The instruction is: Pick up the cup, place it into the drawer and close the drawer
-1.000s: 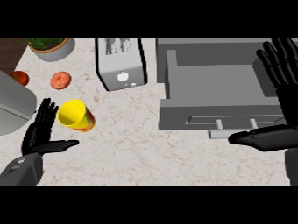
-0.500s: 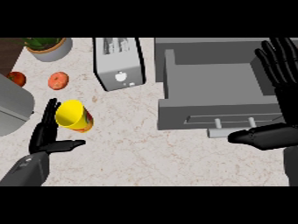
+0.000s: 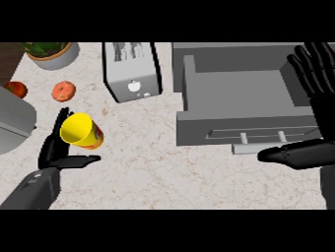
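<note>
A yellow cup [image 3: 80,130] stands upright on the speckled counter at the left. My left hand [image 3: 54,151] is right beside it on its left and near side, fingers straight up along the cup's left wall and thumb stretched out below its base; whether they touch I cannot tell. The grey drawer [image 3: 239,128] stands pulled open at the right, its inside bare. My right hand [image 3: 319,118] is open at the drawer's right side, fingers up over the right wall and thumb pointing left in front of the drawer's face.
A silver toaster [image 3: 132,71] stands behind the cup. A potted plant [image 3: 50,53] sits at the back left, with an orange fruit [image 3: 63,90] and a red one [image 3: 15,89] nearby. A large grey appliance [image 3: 3,120] fills the left edge.
My left hand has moved right, up against the cup, with its fingers rising beside it. The right hand has shifted slightly; the cup and drawer stay where they were.
</note>
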Robot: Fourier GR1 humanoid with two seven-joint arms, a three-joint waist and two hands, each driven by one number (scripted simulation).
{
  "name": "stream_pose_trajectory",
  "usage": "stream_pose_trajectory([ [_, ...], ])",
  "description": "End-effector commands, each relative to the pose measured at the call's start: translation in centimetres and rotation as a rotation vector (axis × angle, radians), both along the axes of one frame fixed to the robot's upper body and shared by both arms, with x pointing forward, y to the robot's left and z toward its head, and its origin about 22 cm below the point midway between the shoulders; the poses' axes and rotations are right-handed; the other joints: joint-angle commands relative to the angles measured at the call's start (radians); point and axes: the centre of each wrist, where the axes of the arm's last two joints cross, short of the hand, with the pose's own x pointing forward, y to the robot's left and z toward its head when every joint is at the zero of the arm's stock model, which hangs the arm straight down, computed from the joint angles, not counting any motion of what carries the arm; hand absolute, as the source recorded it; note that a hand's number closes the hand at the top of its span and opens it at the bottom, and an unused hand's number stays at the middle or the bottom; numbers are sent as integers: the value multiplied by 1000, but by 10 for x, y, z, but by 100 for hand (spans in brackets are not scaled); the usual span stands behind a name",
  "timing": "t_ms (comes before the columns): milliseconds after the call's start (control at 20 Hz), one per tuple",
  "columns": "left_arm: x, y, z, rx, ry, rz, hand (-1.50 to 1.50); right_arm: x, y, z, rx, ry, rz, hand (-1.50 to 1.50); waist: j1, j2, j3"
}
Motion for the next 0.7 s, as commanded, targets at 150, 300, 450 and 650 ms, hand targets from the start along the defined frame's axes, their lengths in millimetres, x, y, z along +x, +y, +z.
stream_pose_trajectory([
  [150,18,-13,10,-170,-84,-142,150,3,-2,-4,0,1,-20,-150,-2,1,0],
  [300,4,-16,-1,-25,-230,-36,150,-1,-11,5,-16,5,-11,-150,-4,0,-1],
  [450,17,-9,12,117,-265,60,150,8,-3,-2,-21,21,-20,-150,5,3,0],
  [650,18,-24,7,161,-300,142,150,6,-21,-2,-25,22,-19,-150,7,-3,2],
])
